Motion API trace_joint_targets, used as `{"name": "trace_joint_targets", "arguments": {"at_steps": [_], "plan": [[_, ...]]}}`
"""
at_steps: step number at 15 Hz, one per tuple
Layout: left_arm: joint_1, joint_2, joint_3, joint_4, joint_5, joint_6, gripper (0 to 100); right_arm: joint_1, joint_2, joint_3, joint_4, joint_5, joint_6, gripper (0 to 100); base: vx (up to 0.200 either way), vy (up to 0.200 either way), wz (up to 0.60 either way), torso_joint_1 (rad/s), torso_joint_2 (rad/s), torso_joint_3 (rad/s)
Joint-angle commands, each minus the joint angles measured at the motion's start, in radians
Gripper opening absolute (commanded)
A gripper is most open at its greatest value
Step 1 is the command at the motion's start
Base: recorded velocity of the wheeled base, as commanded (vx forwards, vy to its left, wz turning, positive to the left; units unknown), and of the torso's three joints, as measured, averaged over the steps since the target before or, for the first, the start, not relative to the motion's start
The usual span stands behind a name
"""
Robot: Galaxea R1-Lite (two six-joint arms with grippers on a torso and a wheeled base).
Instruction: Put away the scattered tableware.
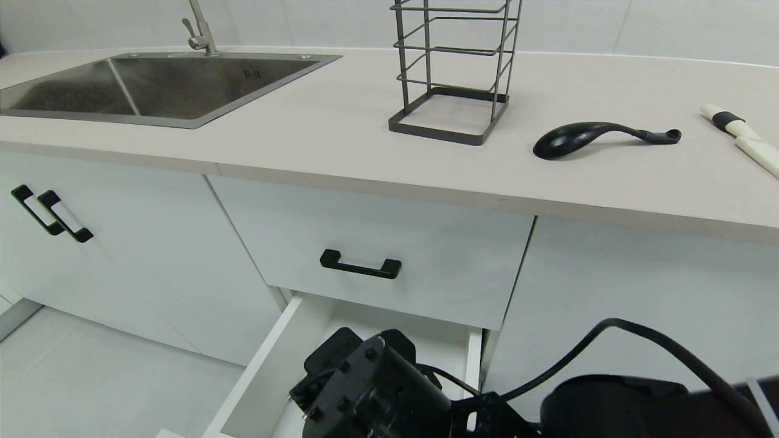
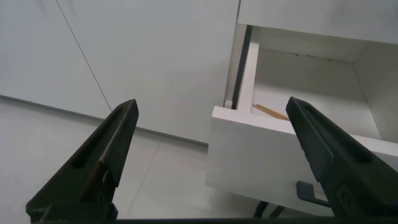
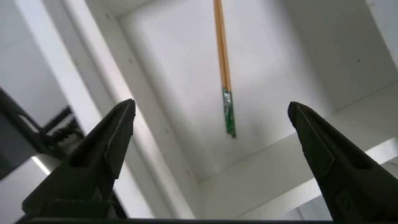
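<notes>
Slim wooden chopstick with a green end (image 3: 222, 68) lies flat on the floor of the open white drawer (image 3: 168, 74), right under the gap of the right gripper (image 3: 211, 107); its fingers (image 3: 106, 155) spread wide, holding nothing; left gripper (image 2: 211, 102) hangs outside the drawer's corner, fingers (image 2: 99, 162) wide too, empty; black curved spoon (image 1: 572, 139) lies on the pale bench (image 1: 304, 140).

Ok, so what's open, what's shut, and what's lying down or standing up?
Bottom drawer: pulled open.
Top drawer: shut.
Left gripper: open, holding nothing.
Right gripper: open, holding nothing.
Chopsticks: lying flat inside the open drawer.
Black ladle: lying on the counter.
Rack: standing upright, empty.
Tap: no water running.
</notes>
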Motion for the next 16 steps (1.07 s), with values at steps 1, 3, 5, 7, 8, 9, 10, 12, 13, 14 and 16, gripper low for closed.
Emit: {"name": "trace_joint_targets", "arguments": {"at_steps": [1,3,5,7,8,9,10,12,13,14,16], "plan": [[-0.001,0.0,0.0,0.0,0.0,0.0,100,0.02,-0.068,0.125,-0.106,0.005,0.002,100,0.0,0.0,0.0,0.0,0.0,0.0],[0.001,0.0,0.0,0.0,0.0,0.0,100,0.018,-0.114,0.228,-0.232,0.067,-0.011,100,0.0,0.0,0.0,0.0,0.0,0.0],[0.001,0.0,0.0,0.0,0.0,0.0,100,0.007,-0.182,0.36,-0.332,0.165,-0.03,100,0.0,0.0,0.0,0.0,0.0,0.0],[0.001,0.0,0.0,0.0,0.0,0.0,100,-0.083,-0.269,0.543,-0.507,0.214,-0.136,100,0.0,0.0,0.0,0.0,0.0,0.0],[0.001,0.0,0.0,0.0,0.0,0.0,100,-0.115,-0.313,0.602,-0.554,0.294,-0.172,100,0.0,0.0,0.0,0.0,0.0,0.0],[0.001,0.0,0.0,0.0,0.0,0.0,100,-0.135,-0.372,0.656,-0.583,0.395,-0.188,100,0.0,0.0,0.0,0.0,0.0,0.0],[0.001,0.0,0.0,0.0,0.0,0.0,100,-0.157,-0.416,0.682,-0.611,0.438,-0.185,100,0.0,0.0,0.0,0.0,0.0,0.0],[0.001,0.0,0.0,0.0,0.0,0.0,100,-0.206,-0.438,0.687,-0.626,0.443,-0.185,100,0.0,0.0,0.0,0.0,0.0,0.0],[0.001,0.0,0.0,0.0,0.0,0.0,100,-0.218,-0.433,0.687,-0.626,0.444,-0.187,100,0.0,0.0,0.0,0.0,0.0,0.0],[0.001,0.0,0.0,0.0,0.0,0.0,100,-0.218,-0.427,0.688,-0.617,0.447,-0.19,100,0.0,0.0,0.0,0.0,0.0,0.0],[0.001,0.0,0.0,0.0,0.0,0.0,100,-0.232,-0.381,0.653,-0.625,0.466,-0.208,100,0.0,0.0,0.0,0.0,0.0,0.0]]}}
